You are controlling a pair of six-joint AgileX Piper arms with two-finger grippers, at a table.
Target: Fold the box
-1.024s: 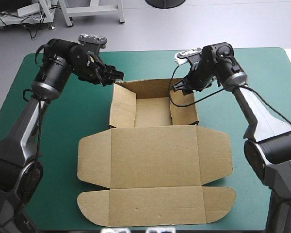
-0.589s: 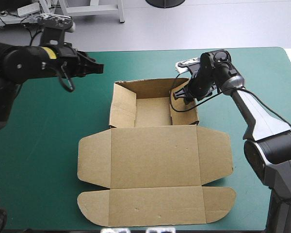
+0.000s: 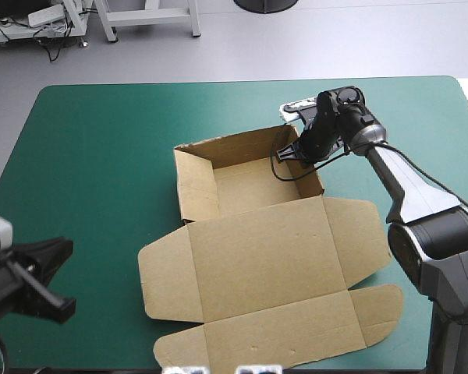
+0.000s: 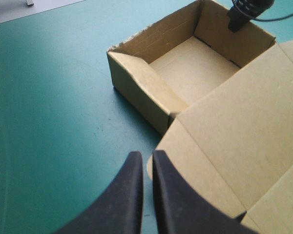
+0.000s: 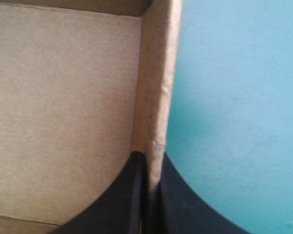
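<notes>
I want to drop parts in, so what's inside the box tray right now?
Nothing loose: the box floor shows bare. The right gripper pinches the right wall, one finger inside. The floor corner under that gripper is covered.

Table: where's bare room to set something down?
Widest bare patch: the cover between the box and the left edge. A strip lies beyond the box's far wall. Crowded: the right side, where the right hand grips a wall.

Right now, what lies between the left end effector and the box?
Only bare teal-green cover separates left end effector from box; the high view shows it.
</notes>
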